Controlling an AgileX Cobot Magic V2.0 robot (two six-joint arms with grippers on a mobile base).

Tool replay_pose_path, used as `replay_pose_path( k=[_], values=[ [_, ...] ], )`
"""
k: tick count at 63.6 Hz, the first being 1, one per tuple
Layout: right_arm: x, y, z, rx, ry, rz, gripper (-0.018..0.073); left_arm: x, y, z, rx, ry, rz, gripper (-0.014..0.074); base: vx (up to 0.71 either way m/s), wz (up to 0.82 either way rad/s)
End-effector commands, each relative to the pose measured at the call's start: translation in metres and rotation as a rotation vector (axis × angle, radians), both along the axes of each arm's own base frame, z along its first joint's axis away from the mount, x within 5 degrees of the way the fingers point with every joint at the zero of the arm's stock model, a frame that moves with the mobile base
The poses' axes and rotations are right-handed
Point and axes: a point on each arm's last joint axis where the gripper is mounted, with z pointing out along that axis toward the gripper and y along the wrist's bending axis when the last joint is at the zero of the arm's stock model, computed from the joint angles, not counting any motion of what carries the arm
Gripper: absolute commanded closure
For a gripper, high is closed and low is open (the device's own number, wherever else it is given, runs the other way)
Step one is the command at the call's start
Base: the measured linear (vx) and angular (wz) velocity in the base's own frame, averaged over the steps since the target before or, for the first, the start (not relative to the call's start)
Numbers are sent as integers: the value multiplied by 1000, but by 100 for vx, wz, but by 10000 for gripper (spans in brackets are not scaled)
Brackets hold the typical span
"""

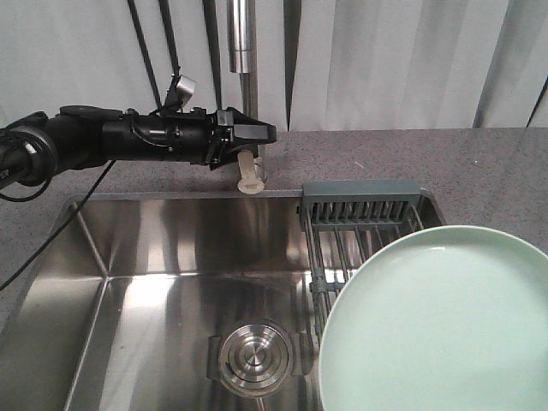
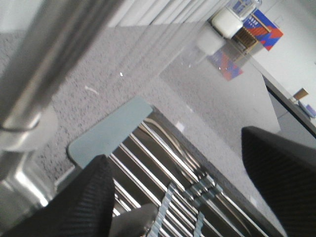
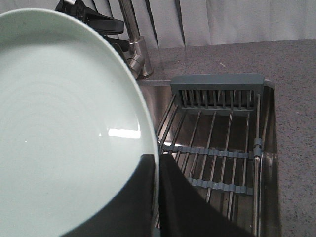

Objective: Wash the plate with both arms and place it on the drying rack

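The pale mint-green plate [image 1: 437, 325] is held tilted over the right side of the sink, in front of the drying rack [image 1: 364, 214]. In the right wrist view my right gripper [image 3: 157, 165] is shut on the plate's [image 3: 64, 128] rim, one black finger on each face. The gripper itself is hidden in the front view. My left arm [image 1: 128, 137] reaches in from the left, and its gripper [image 1: 255, 134] hovers by the faucet, above a beige handle [image 1: 249, 175]. In the left wrist view the left gripper [image 2: 173, 148] is open and empty, at the faucet, to the left of the rack's [image 2: 163, 168] slotted end.
The steel faucet pipe [image 1: 242, 43] rises behind the sink and also shows in the left wrist view [image 2: 39, 64]. The steel sink basin [image 1: 145, 282] has a round drain [image 1: 253, 358]. Grey speckled countertop [image 1: 411, 158] surrounds it, with a curtain behind.
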Motion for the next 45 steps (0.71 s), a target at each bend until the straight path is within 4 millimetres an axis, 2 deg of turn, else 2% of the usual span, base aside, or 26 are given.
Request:
replay_pose_path(
  k=[1, 12, 29, 45],
  values=[
    [2, -1, 15, 32, -88, -24, 564, -18, -6, 43, -74, -41, -111, 74, 0, 0],
    [2, -1, 15, 32, -88, -24, 564, -23, -11, 41, -45, -38, -159, 74, 0, 0],
    [2, -1, 15, 32, -88, -24, 564, -22, -9, 46, -76, -18, -137, 74, 0, 0],
    [2, -1, 15, 32, -88, -24, 564, -14, 10, 65, -123, -55, -89, 95, 0, 0]
  ],
)
